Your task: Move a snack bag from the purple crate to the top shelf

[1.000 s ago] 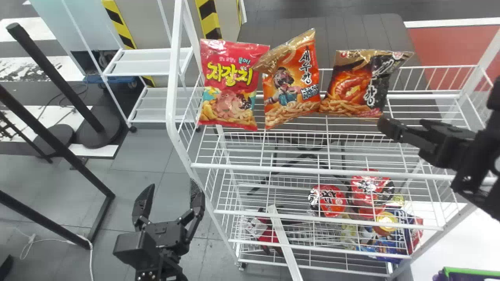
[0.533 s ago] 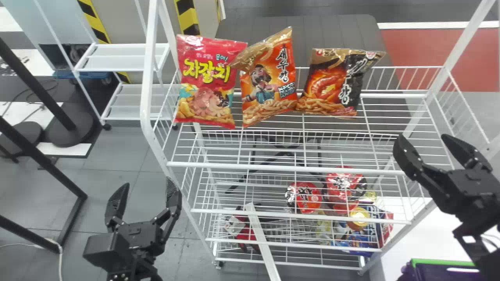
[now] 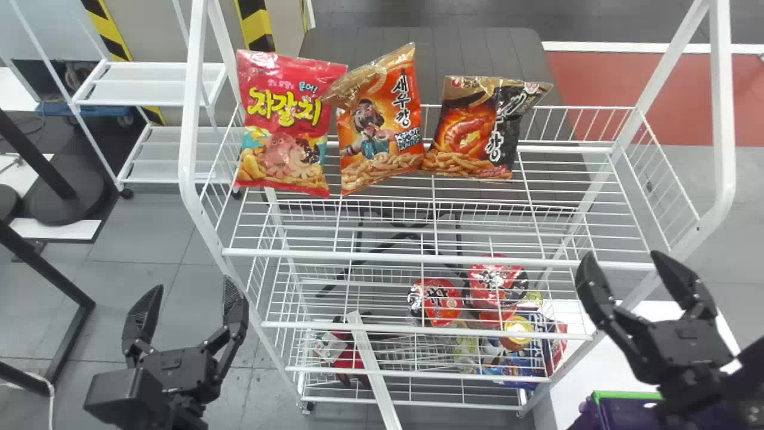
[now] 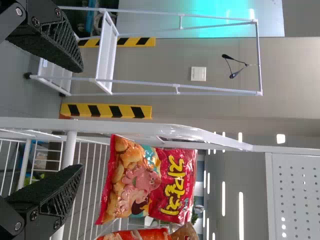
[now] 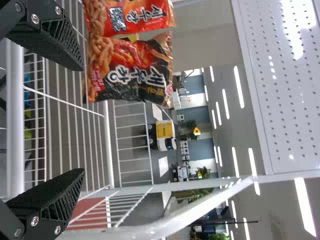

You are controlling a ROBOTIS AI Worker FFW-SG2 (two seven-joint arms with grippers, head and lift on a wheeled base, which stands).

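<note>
In the head view my left gripper (image 3: 192,291) stands open and empty at the lower left, beside the rack; its open fingers also show in the left wrist view, where the gripper (image 4: 82,118) has nothing between them. My right gripper (image 3: 622,263) is open and empty near the rack's front right corner, above the purple crate (image 3: 627,395), whose inside is mostly hidden by that arm. The right wrist view shows the gripper (image 5: 82,120) open too. On the top shelf (image 3: 418,258), a red bag (image 3: 283,125), an orange bag (image 3: 382,125) and a black-and-gold bag (image 3: 477,131) stand side by side.
Right of the black-and-gold bag, the top shelf has bare wire floor up to its right side rail (image 3: 662,179). Red cup-shaped packs (image 3: 441,301) and other packages lie on lower levels. A white bar (image 3: 373,370) slants before the rack.
The head view has swung right, so rack and bags appear farther left. My right gripper has come down and back from the top shelf toward the crate, and its fingers now show spread apart.
</note>
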